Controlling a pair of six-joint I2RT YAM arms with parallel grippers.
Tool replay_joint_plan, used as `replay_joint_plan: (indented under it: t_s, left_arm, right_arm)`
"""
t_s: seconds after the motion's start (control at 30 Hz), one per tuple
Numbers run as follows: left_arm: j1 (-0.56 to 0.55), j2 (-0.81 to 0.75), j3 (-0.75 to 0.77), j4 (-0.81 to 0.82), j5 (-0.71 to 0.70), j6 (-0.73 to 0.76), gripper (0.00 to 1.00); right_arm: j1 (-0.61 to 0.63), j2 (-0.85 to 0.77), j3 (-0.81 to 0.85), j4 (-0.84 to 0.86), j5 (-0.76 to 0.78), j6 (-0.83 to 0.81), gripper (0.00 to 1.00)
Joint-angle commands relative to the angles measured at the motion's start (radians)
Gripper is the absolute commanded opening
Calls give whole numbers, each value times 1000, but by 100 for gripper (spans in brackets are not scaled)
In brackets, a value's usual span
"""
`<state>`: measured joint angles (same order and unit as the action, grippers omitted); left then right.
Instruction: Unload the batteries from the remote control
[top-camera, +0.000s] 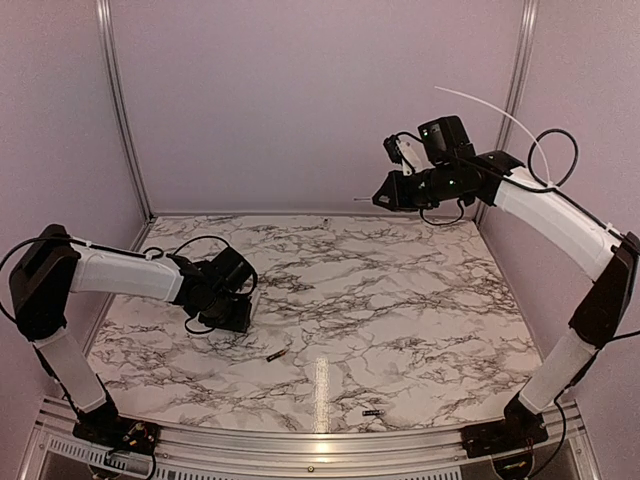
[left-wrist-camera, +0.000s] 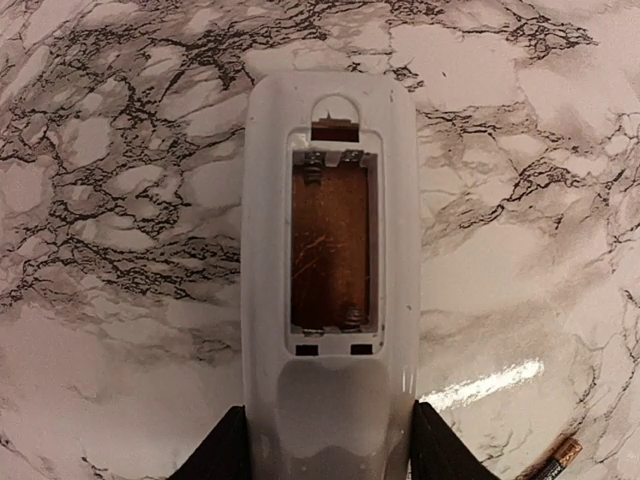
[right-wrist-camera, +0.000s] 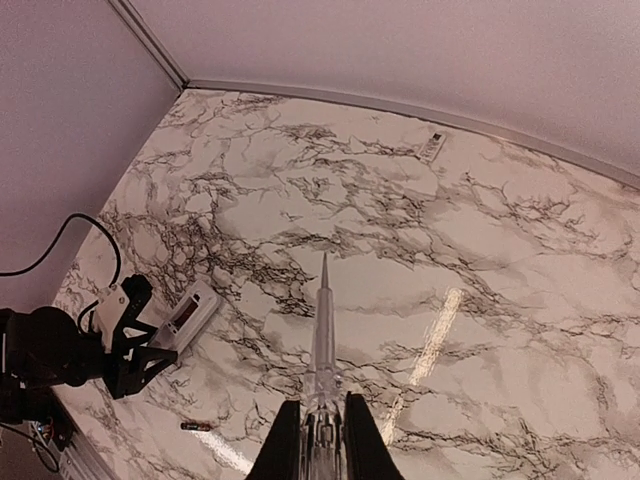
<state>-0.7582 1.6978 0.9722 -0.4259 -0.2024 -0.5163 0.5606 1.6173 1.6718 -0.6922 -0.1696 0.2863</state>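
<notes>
The white remote control (left-wrist-camera: 330, 130) lies back up in the left wrist view, its dark battery recess (left-wrist-camera: 330, 245) open and empty. My left gripper (left-wrist-camera: 330, 440) is shut on the remote's near end, low over the table's left side (top-camera: 240, 300). One battery (top-camera: 276, 355) lies on the marble just right of it, and also shows in the left wrist view (left-wrist-camera: 560, 458) and the right wrist view (right-wrist-camera: 195, 426). A second battery (top-camera: 372, 412) lies near the front edge. My right gripper (right-wrist-camera: 318, 405) is shut on a clear pointed tool (right-wrist-camera: 323, 320), raised high at the back right (top-camera: 385, 195).
The marble table (top-camera: 400, 300) is walled at the back and on both sides. A small white flat piece (right-wrist-camera: 432, 148) lies by the back wall. Cables (top-camera: 190, 245) hang round the left wrist.
</notes>
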Motion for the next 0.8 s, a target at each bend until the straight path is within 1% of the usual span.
replay_joint_plan:
  t_s: [0.0,0.13,0.2,0.4,0.53,0.77]
  left_arm:
    - [2,33,-16,58,22,-35,33]
    - [3,40,-33,68,14,-67,37]
    - [2,39,-44,74,12,-79,41]
    - [3,27,-44,82,16,-62,64]
    - [2,28,-18,57,5,-43,72]
    - [2,3,11,34,-10,-41,91]
  right_arm:
    - [-6,19,65,-21,9,-21,0]
    - [-6,28,64,-18,1,-20,0]
    - [-6,32,62,-19,-2,-22,0]
    - [-6,35,39,-9,-1,-22,0]
    - [-7,35,21,7,-1,-17,0]
    - [-7,32,-27,33,7,-11,0]
